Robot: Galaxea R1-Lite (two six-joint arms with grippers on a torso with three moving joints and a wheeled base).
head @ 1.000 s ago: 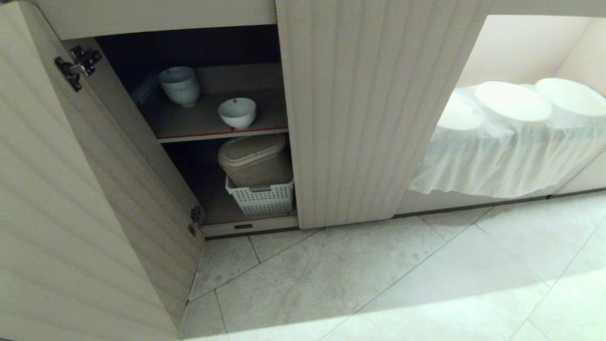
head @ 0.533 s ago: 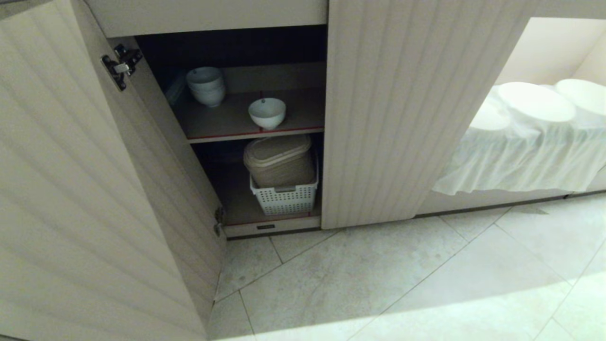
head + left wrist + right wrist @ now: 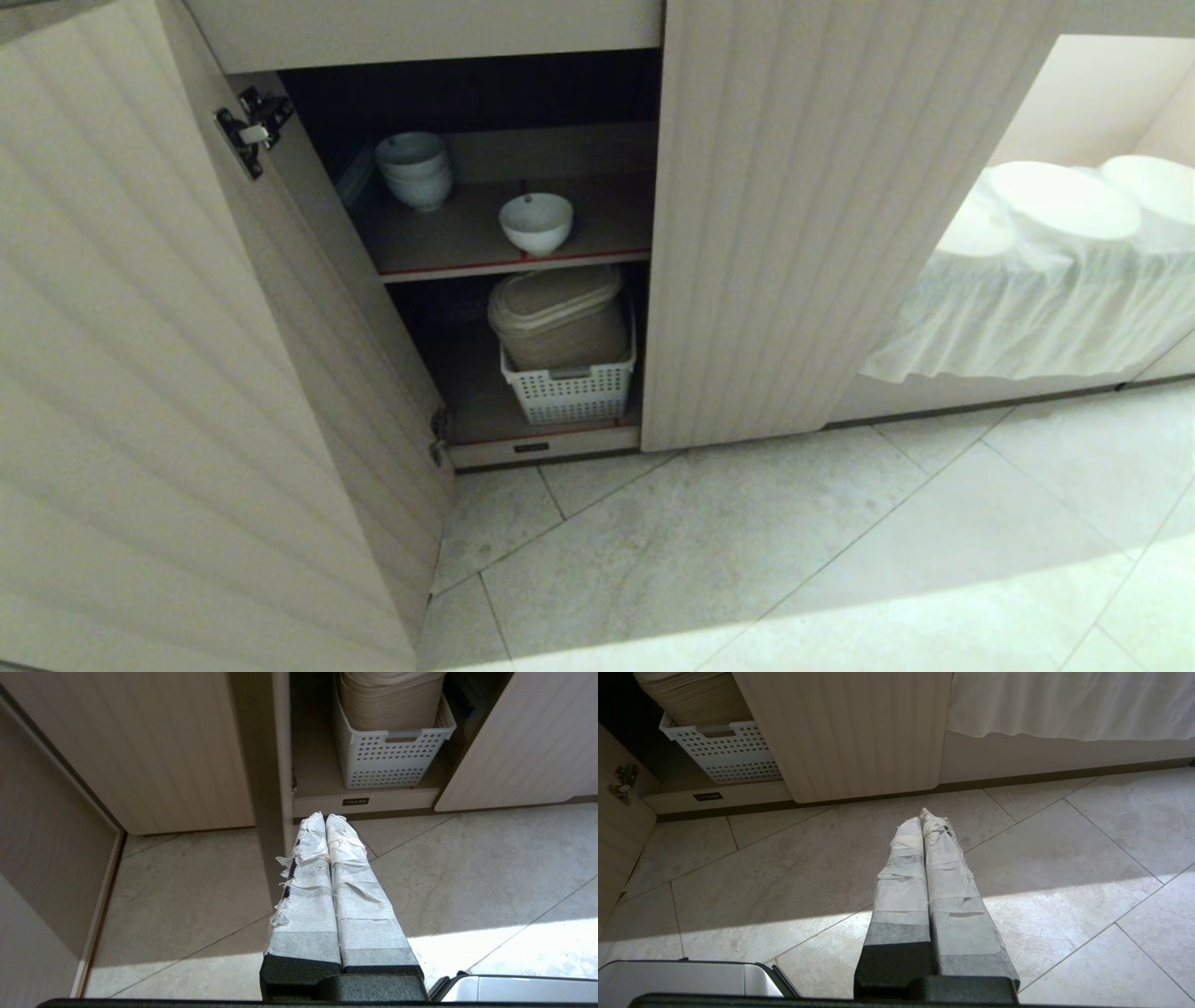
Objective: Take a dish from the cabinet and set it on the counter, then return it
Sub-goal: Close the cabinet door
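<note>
From the head view you get the whole cabinet (image 3: 803, 215): its left door (image 3: 168, 392) hangs wide open, the right door is closed. On the upper shelf (image 3: 513, 266), edged with a thin red strip, the white bowl (image 3: 536, 223) sits alone near the front edge, upright, well apart from a stack of white bowls (image 3: 415, 170) at the back left. Below it a beige lidded bin (image 3: 558, 317) stands inside a white perforated basket (image 3: 569, 392) on the bottom shelf. To the right, an open niche holds a white cloth (image 3: 1036, 308) draped over rounded shapes. Neither arm appears in this view.

The wrist views give you what the head view lacks. The left gripper (image 3: 325, 817) hangs over the tiled floor (image 3: 467, 868) just in front of the cabinet's base, its tape-wrapped fingers (image 3: 345, 872) pressed together and holding nothing; you see the basket and bin from there, but not the upper shelf or the bowl. The right gripper (image 3: 920, 815) is likewise pressed together and empty, over the floor before the closed door, with the cloth's hem above. The counter is in none of the views.
</note>
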